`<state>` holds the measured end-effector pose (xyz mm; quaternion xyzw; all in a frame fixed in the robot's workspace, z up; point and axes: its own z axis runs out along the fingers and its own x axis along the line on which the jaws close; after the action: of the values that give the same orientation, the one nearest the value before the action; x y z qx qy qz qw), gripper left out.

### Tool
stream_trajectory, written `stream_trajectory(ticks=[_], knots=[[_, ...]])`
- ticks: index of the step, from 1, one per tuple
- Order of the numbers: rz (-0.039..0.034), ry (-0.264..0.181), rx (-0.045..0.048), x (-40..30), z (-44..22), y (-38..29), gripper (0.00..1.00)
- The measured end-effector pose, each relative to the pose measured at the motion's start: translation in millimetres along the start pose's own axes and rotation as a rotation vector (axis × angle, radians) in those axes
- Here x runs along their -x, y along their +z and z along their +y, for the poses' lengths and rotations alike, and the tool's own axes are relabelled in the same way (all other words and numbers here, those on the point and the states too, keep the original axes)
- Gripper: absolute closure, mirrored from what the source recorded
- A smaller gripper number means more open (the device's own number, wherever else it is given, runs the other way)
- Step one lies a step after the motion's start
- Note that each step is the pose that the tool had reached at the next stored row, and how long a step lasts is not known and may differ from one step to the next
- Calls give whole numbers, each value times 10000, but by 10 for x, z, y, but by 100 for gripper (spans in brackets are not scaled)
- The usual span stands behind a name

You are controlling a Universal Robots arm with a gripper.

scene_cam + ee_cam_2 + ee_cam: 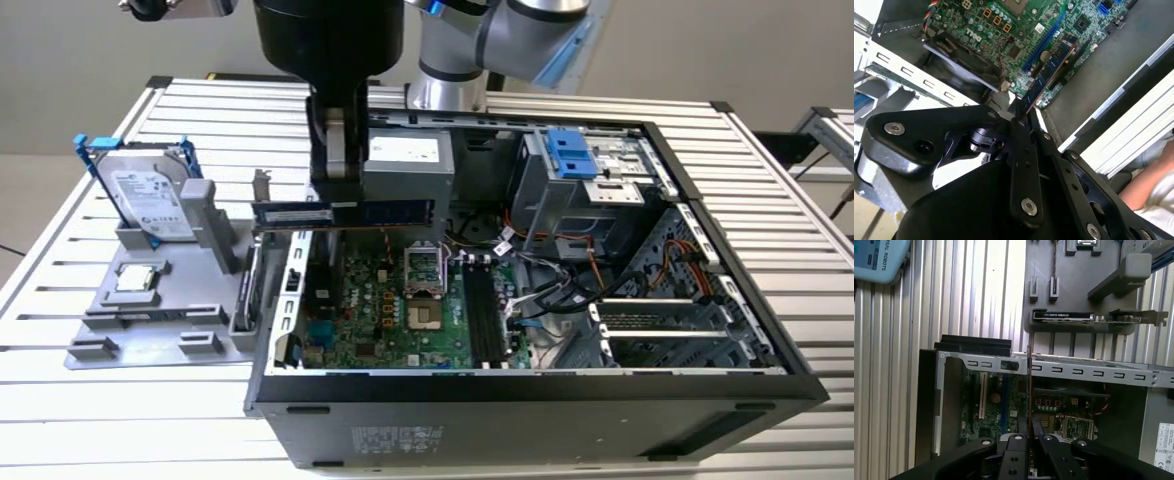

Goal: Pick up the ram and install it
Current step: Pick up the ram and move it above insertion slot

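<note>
Gripping the ram [390,211] near its middle, the gripper [336,192] is clamped on the stick in the exterior view and holds it level, its length running nine to three o'clock. It hangs above the open case [534,420], over the edge toward ten o'clock. The black memory slots [482,312] lie well apart from it, toward five o'clock, and run twelve to six. As I judge it, a stick lowered crosswise to those slots, or tilted in such a narrow pinch, could jam, slip, or strike the case rail. The arm [514,30] comes in from twelve o'clock with the wrist vertical and the fingers pointing straight down

In the second wrist view the ram [1054,62] juts from the closed gripper [1026,119] over the motherboard [1004,25], clear of it

In the first wrist view the ram [1028,390] appears edge-on, a thin line rising from the gripper [1029,437] across the case's slotted rail [1094,374]
</note>
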<state>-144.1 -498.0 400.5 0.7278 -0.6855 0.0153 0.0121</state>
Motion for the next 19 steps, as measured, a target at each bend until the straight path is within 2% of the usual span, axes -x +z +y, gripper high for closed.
stream_trajectory(ticks=[19], knots=[[0, 68, 5, -13, -210, 1, 100]])
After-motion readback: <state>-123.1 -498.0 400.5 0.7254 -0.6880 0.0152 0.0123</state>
